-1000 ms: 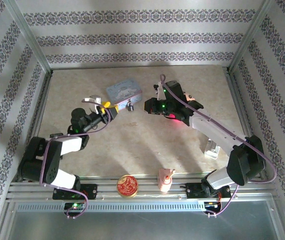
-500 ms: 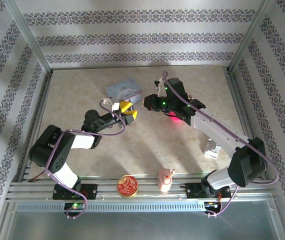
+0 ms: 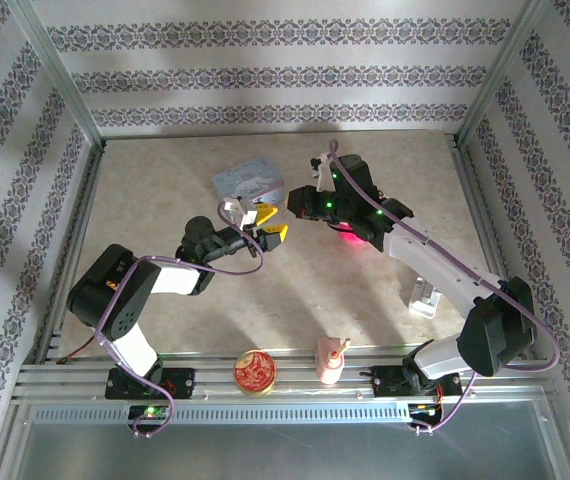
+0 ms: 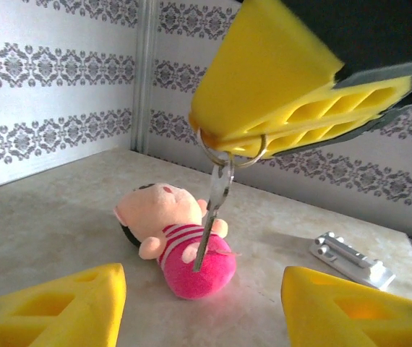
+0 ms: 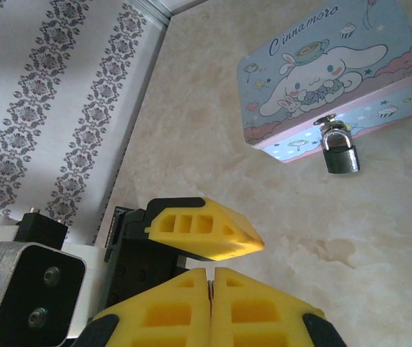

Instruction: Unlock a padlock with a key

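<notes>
Key (image 4: 213, 202) dangles from clenched right fingers (image 4: 264, 87), seemingly by its ring; left fingers (image 4: 54, 303) spread.

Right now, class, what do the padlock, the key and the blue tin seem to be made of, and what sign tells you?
The padlock looks like dark metal with a bright, steel-like shackle that glints. The key, hanging from the right tool, looks like thin silvery metal. The blue tin is probably printed sheet metal: glossy cartoon lid.

The padlock (image 5: 341, 157) is dark, faintly glossy metal; the tin (image 5: 322, 65) at its 12 o'clock looks smooth and printed. The key (image 4: 211, 210) is bright metal.
</notes>
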